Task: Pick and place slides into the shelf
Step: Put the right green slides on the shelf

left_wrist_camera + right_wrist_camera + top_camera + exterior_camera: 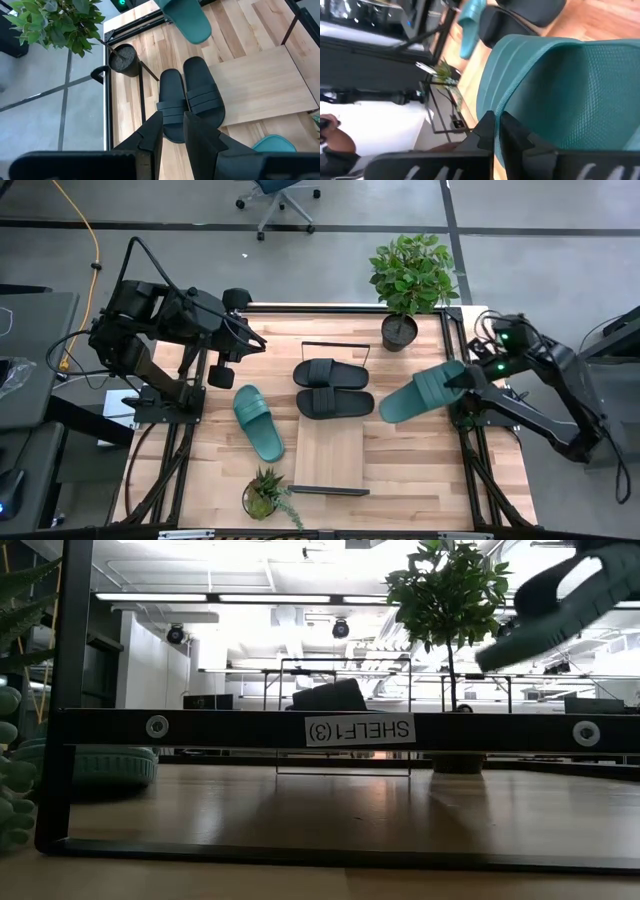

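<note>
Two black slides [328, 388] lie side by side on the far end of the light-wood shelf [335, 450], soles down; they also show in the left wrist view [189, 97]. One teal slide [258, 421] rests sole down on the table left of the shelf. My right gripper [463, 383] is shut on the second teal slide [420, 392], held in the air right of the shelf. My left gripper [221, 372] hovers over the table's far left part, with a narrow gap between its fingers [173, 136], and touches nothing. My right gripper [497, 131] pinches the teal slide between its two fingers at the edge of the end [520, 120] nearest the table's right side. It comes at the slide from the right. The slide is lifted clear and tilted [560, 602], its free end lower and pointing toward the shelf.
A potted leafy plant [408, 280] stands at the far edge, just right of the shelf's far black rail [335, 345]. A small succulent [262, 495] sits at the near edge, left of the near rail [330, 491]. The near half of the shelf board is bare wood.
</note>
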